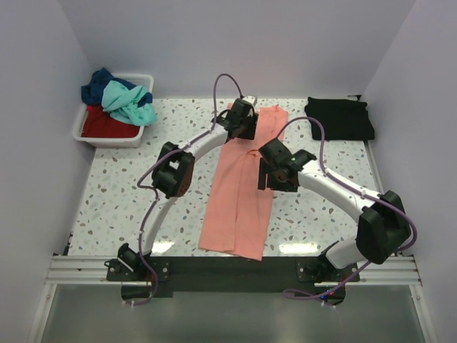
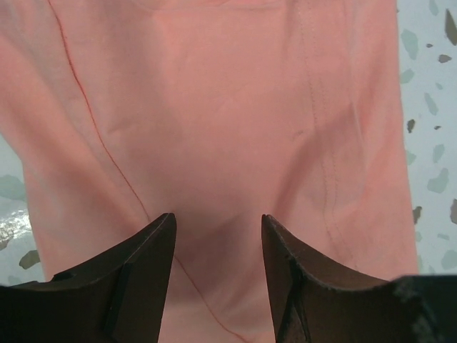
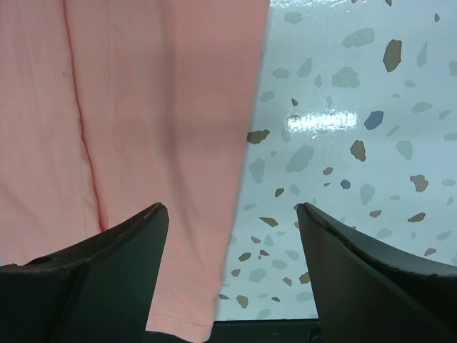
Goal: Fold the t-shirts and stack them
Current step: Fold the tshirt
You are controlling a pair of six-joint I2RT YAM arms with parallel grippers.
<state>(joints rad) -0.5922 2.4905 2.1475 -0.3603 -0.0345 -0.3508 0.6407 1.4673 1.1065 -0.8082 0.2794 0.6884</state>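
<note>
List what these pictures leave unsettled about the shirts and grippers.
- Top view: the left gripper covers the far end of the salmon-pink shirt; contact unclear.
- Top view: the red shirt in the bin lies mostly under the teal shirt and navy shirt.
- Top view: the black shirt, too dark for folds.
- Right wrist view: a finger of the right gripper covers the shirt's lower part.

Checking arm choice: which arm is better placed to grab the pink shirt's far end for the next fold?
Probably left: the left gripper is over the salmon-pink shirt's far end, jaws apart; the right gripper straddles its side edge midway, open.
</note>
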